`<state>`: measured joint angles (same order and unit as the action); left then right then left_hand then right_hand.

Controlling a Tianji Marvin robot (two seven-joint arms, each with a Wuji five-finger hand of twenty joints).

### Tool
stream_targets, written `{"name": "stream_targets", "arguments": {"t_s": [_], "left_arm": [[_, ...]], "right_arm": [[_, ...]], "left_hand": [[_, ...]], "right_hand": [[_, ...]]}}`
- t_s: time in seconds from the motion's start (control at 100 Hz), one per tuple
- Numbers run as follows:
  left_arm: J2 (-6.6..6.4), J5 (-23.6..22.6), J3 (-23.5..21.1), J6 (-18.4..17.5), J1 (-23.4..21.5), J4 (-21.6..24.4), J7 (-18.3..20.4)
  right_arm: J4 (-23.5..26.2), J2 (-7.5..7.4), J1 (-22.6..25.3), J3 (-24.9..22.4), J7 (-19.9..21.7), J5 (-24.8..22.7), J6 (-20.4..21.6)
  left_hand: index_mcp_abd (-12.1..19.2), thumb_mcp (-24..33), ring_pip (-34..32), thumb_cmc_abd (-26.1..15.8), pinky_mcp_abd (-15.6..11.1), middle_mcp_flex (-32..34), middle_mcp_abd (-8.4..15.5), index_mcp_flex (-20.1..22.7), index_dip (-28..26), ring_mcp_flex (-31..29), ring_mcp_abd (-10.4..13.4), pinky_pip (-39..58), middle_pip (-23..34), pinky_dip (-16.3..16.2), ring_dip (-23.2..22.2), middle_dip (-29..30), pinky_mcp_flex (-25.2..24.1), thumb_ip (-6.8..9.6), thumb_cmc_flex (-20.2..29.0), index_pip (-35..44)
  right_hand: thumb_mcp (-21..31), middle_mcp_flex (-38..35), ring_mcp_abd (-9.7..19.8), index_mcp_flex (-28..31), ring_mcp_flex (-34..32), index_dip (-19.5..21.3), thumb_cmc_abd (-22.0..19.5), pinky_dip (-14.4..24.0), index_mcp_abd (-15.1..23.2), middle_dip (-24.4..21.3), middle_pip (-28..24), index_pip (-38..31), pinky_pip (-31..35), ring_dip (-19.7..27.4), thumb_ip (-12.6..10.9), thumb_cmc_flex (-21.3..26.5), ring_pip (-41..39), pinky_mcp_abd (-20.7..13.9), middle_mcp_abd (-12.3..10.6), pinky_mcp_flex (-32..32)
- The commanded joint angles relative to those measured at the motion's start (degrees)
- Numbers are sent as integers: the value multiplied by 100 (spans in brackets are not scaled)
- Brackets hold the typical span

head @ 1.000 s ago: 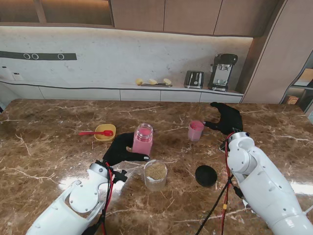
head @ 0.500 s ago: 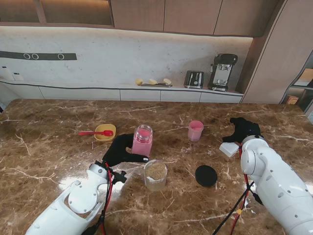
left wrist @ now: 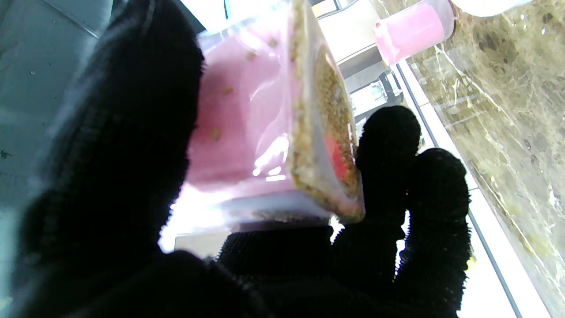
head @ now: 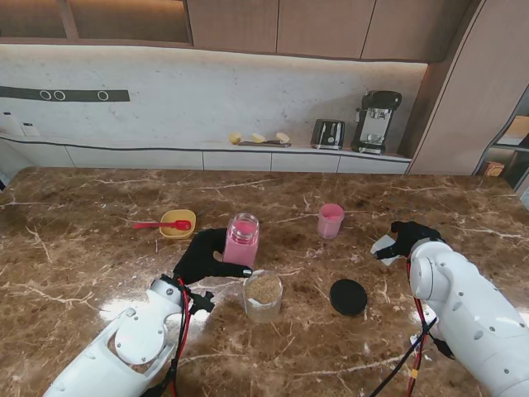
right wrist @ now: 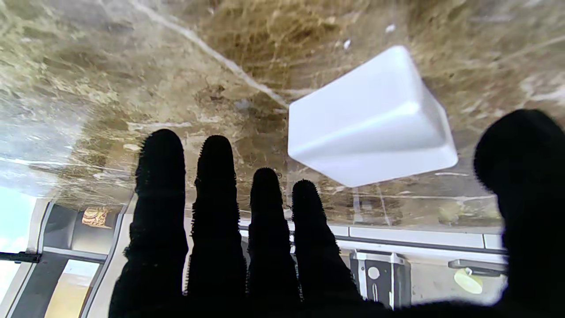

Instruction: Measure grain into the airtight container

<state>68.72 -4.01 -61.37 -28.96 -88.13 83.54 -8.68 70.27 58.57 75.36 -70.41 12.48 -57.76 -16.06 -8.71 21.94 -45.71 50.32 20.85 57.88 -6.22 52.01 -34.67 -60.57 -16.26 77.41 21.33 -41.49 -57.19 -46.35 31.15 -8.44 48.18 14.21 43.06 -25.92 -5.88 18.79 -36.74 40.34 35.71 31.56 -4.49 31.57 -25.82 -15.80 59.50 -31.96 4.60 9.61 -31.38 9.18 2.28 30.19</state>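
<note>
Brown veined marble (head: 99,248) fills the stand view beneath pale kitchen counters. At centre frame the black-gloved left hand (head: 202,256) is wrapped around a clear pink-tinted plastic jar (head: 241,239), lifted and tilted. Just beside it, lower in the frame, stands the clear round airtight container (head: 263,295), holding tan grain. A black round lid (head: 348,296) lies to its right. Right of centre, the black-gloved right hand (head: 409,235) hovers with fingers straight and spread, holding nothing, by a small white plastic block (head: 384,245). A small pink cup (head: 331,220) stands at upper centre; a yellow bowl (head: 178,223) with a red spoon (head: 161,224) sits at centre left. Only the left wrist view shows grain (left wrist: 329,106) lying inside the jar. Only the right wrist view shows the block's rounded, box-like shape, between thumb and fingers (right wrist: 212,198).
</note>
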Motion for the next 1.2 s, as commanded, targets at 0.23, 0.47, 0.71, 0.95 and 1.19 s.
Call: {"name": "stream_targets", "arguments": {"t_s": [0.23, 0.47, 0.71, 0.95, 1.19], "left_arm": [[5, -33, 17, 49, -54, 59, -34], [2, -63, -3, 81, -76, 88, -45], [-3, -70, -16, 105, -87, 117, -38], [-5, -101, -43, 136, -113, 150, -56], [-11, -101, -33, 155, -104, 162, -31]], "right_arm": [[-359, -11, 23, 312, -444, -191, 197], [-695, 58, -88, 545, -1066, 4, 277], [-949, 125, -191, 736, -1385, 293, 341], [-1028, 187, -219, 703, -1570, 542, 497], [-1036, 221, -197, 565, -1773, 621, 703]], "left_hand": [[2223, 2924, -45, -2626, -93, 696, 1090, 937, 0, -14, 399, 46, 998, -134, -72, -183, -108, 34, 1344, 4021], [2225, 2933, -47, -2612, -114, 703, 1094, 926, 8, -19, 404, 45, 993, -133, -69, -195, -99, 18, 1332, 4018], [2202, 2948, -44, -2599, -131, 701, 1086, 922, 18, -10, 397, 39, 984, -130, -65, -204, -106, 4, 1328, 4014], [2190, 2948, -52, -2584, -131, 709, 1078, 922, 28, -14, 404, 47, 984, -130, -65, -222, -101, -11, 1329, 4008], [2182, 2954, -61, -2580, -119, 711, 1061, 916, 33, -17, 394, 51, 979, -130, -62, -233, -100, -17, 1330, 4004]], "right_hand": [[-194, -612, 243, 372, -703, 457, 93, -402, 24, 467, -536, -460, 775, -537, -156, 342, -822, -291, -137, 692], [-868, -1313, 421, 905, -1424, 845, 207, -721, 289, 726, -1090, -1190, 1253, -666, -54, 1673, -1320, -374, -272, 1330], [737, -2040, 453, 1449, -1941, 670, 1118, -945, 447, 711, -1171, -1629, 1479, -571, 220, 2436, -1318, -436, -301, 1742], [2023, -2609, 412, 1892, -2204, 579, 1482, -973, 654, 1109, -1036, -1929, 1398, -614, 965, 3085, -1184, -550, -310, 1899], [1887, -3394, 305, 2383, -2659, 75, 1561, -920, 893, 1191, -514, -2347, 1484, -516, 1055, 3335, -1077, -528, -309, 2216]]}}
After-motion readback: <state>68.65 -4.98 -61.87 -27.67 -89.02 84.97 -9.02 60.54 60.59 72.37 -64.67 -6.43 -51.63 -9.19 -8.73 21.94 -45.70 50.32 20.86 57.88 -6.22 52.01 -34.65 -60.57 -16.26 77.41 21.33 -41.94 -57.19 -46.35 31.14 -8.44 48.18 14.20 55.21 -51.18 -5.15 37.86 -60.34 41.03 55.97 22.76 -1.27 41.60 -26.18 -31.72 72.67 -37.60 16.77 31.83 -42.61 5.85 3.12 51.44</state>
